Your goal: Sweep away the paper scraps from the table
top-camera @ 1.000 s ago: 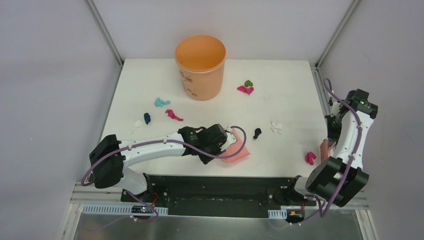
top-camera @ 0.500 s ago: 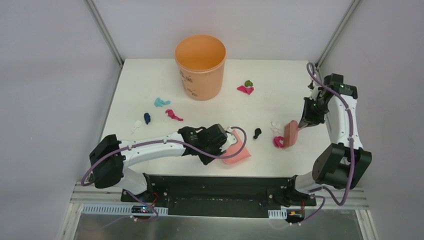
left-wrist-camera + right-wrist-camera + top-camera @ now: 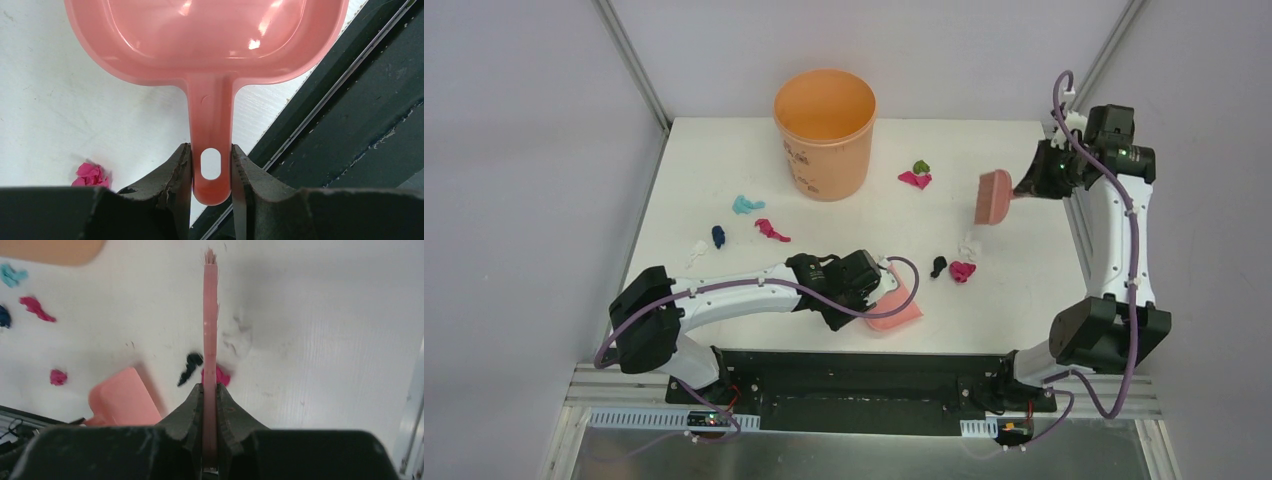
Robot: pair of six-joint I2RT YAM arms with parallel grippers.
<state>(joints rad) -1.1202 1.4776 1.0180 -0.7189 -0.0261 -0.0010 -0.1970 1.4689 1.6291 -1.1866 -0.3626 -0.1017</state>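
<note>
Left fingers [image 3: 172, 172] pinching dustpan [image 3: 210, 60] handle at table [image 3: 1014, 300] 6 o'clock, right fingers [image 3: 190, 412] clamping brush [image 3: 994, 197] above 2 o'clock, paper scraps [image 3: 962, 271] scattered mid-table, bucket [image 3: 824, 130] at 12 o'clock, print unreadable

The white counter [image 3: 1014, 300] is carrying an orange bucket [image 3: 826, 135] standing at its far edge. Paper scraps [image 3: 771, 230] are lying scattered on it. Teal [image 3: 746, 205], dark blue [image 3: 718, 236] and white [image 3: 699, 249] ones are sitting on the left. A green-and-pink pair [image 3: 916, 175] is lying beside the bucket. Black [image 3: 938, 265] and pink [image 3: 962, 271] ones are lying close together right of the middle. A pink dustpan [image 3: 894, 305] is sitting at the near edge.
</note>
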